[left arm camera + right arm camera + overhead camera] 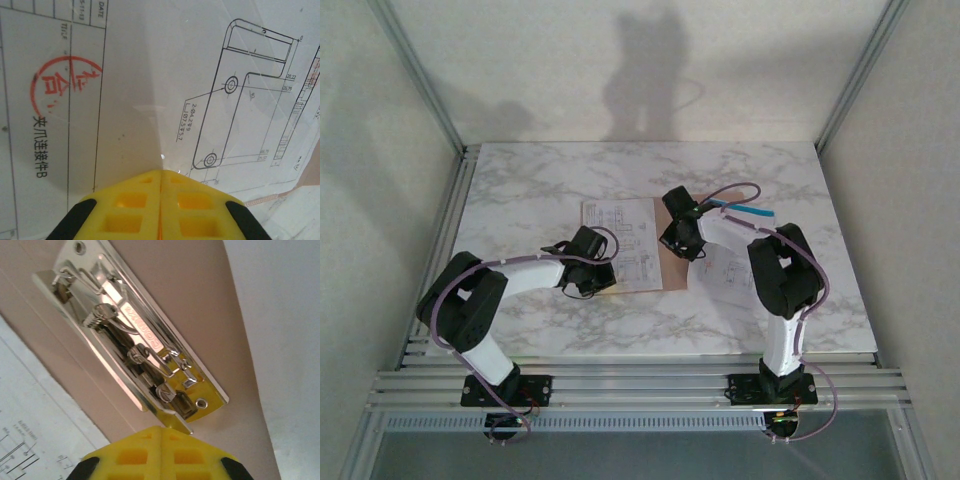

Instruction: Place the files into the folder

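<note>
Closed right tool [161,429] at edge of clip [131,337]

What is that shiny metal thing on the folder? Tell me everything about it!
The clip is a long, shiny silver metal bar fixed flat on the tan folder. It has a hole at each end, a coiled spring, wire levers and stamped letters. The shut, yellow right end effector sits at its lower end, mirrored there in yellow.
</note>
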Action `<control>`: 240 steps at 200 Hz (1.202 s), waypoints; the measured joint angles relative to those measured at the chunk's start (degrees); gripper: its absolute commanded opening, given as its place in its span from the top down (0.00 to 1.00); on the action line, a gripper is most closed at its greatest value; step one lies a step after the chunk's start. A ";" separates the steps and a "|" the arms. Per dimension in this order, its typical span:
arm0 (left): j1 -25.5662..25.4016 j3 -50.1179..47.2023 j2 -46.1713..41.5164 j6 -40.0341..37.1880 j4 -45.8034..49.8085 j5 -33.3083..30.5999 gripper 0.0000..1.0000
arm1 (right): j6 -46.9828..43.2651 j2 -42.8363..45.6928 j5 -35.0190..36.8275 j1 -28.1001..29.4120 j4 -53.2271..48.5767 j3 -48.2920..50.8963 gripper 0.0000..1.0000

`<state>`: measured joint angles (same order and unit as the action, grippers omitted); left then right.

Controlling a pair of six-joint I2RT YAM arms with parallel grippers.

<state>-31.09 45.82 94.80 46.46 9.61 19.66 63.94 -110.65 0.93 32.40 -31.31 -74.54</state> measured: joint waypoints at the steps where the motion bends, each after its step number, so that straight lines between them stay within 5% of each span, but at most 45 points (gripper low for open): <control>1: 0.00 0.00 0.00 0.04 0.00 0.00 0.93 | 0.00 -0.02 0.00 0.00 0.00 0.00 1.00; 240: 3.91 -8.04 -3.93 8.90 -8.74 2.69 0.97 | -3.37 -1.64 -4.72 -3.13 -0.59 -0.15 1.00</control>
<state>-27.18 37.78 90.87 55.35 0.86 22.35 60.58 -112.29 -3.79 29.28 -31.90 -74.70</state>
